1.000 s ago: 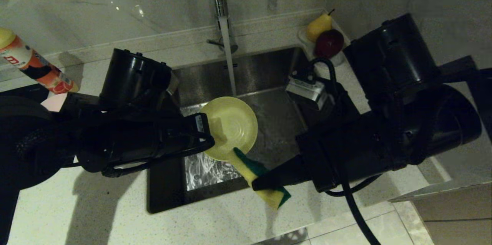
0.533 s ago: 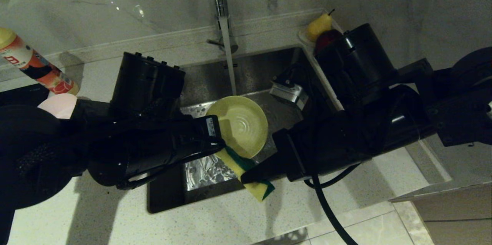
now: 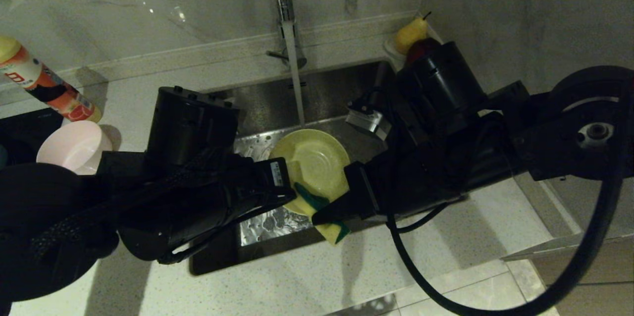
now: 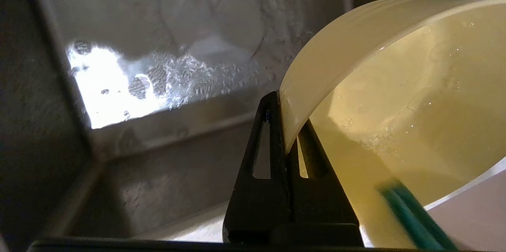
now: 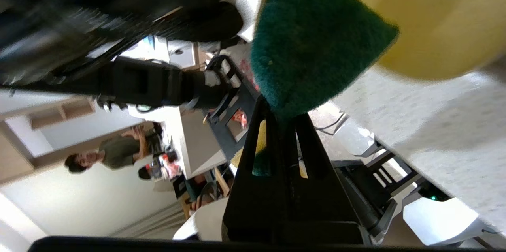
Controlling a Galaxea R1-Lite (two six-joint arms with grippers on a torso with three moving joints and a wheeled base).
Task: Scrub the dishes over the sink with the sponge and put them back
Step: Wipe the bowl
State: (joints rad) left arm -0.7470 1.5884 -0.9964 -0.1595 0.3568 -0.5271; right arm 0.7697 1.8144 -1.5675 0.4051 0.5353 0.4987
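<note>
The rectangular sponge (image 3: 324,214), coarse green layer on yellow foam, long axis slanting into the smooth round yellow bowl (image 3: 314,165) tilted over the steel sink (image 3: 346,93), is clamped by the right gripper (image 3: 317,218); the left gripper (image 3: 290,192) pinches the bowl's rim.

We're seeing a red-and-orange labelled bottle (image 3: 47,90) standing upright at the far left of the speckled countertop (image 3: 277,281), a yellow pear (image 3: 410,33) sitting in the back right corner, marble wall (image 3: 148,4) rising behind.
</note>
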